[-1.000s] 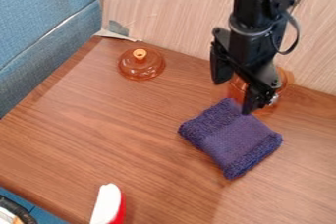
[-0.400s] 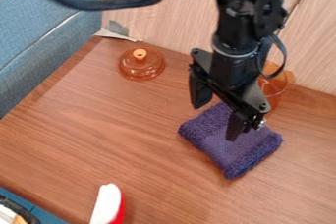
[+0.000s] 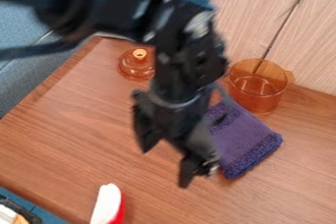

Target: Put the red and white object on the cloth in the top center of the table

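Red and white object (image 3: 106, 207): cut off by the bottom of the view, so its full shape cannot be told; it lies on the table, off the cloth, near the front-left edge.
Round thing in the corner (image 3: 23, 214): dark-rimmed, mostly cut off, over blue beyond that edge.
Table (image 3: 72, 139): bare wood shows between the object and the gripper; the near right side runs out of view.
Gripper (image 3: 165, 161): blurred, over the middle, left of the cloth; fingers spread, released, holding nothing. Its height above the wood cannot be told.
Cloth (image 3: 244, 139): purple, its left part hidden behind the gripper.
Pot (image 3: 257, 93): see-through orange, just beyond the cloth, near the wall; whether they touch is unclear.
Lid (image 3: 134, 66): orange, knob up, right side hidden by the arm, near the far left edge.
Wall (image 3: 263, 7): pale wood, dark seam, closing off the far side.
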`<state>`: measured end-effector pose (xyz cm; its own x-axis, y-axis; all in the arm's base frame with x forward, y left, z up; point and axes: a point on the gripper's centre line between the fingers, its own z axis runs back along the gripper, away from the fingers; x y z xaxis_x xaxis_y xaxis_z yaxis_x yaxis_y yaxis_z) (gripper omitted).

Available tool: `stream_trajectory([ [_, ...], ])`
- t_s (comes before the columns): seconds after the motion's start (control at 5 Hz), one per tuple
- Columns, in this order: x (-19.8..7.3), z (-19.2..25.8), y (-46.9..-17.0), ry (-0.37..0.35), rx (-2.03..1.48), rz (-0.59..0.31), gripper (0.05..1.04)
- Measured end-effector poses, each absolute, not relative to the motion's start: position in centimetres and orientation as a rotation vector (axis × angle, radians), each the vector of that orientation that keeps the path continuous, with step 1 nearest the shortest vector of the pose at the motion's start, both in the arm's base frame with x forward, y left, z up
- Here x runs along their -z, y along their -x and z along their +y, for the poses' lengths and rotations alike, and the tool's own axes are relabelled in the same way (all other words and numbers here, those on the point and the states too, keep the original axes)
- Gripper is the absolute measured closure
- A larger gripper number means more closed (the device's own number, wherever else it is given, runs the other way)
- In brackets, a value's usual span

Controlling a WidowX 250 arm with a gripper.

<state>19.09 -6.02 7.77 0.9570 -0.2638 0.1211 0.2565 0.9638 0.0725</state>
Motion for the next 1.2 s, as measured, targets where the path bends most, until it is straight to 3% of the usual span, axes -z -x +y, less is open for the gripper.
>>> stream_trajectory([
  [0.4, -4.8, -2.2, -15.3, -0.074, 0.048, -0.102, 0.083],
  [0.6, -3.9, -0.8, -14.6, -0.033, -0.039, -0.126, 0.083],
  [1.2, -1.1, -0.2, -15.6, 0.014, -0.066, -0.104, 0.083],
])
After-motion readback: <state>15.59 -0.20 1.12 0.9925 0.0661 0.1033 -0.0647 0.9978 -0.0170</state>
